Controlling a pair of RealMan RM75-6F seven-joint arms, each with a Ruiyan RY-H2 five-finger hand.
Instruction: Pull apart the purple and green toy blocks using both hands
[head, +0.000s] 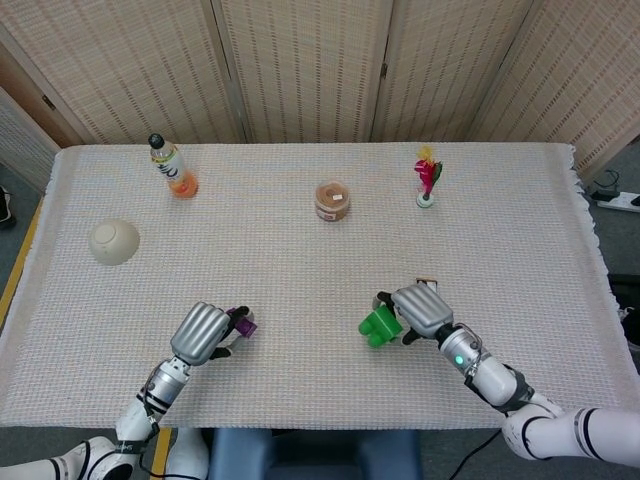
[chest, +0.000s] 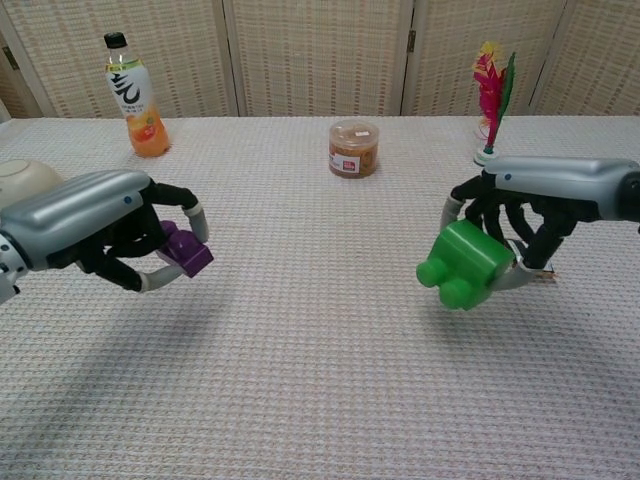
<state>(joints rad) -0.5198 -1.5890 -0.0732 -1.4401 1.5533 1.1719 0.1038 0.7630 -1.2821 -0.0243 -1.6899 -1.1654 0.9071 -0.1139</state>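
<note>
Now we see the small purple plastic toy block (chest: 184, 250) pinched in the curled fingers (chest: 196, 214) of the left hand (head: 203, 333), which closes tightly around it just above the woven beige surface (head: 300, 255). Well apart from it, the right hand (head: 420, 310) wraps its fingers (chest: 505, 281) around the chunky green plastic toy block (chest: 462, 263), whose studs point down and toward the left hand. The two blocks are fully separated, with bare cloth between them. Just behind the right fingers lies a small dark wrapped packet (head: 428, 285), mostly hidden by that hand. Far beyond both sets of fingers stand a round clear snack jar (chest: 353, 148), an orange drink bottle with a black cap (chest: 135, 97) and a pink-and-green feather shuttlecock (chest: 492, 100). A pale rounded bowl (head: 113, 241) sits out past the left fingers.
</note>
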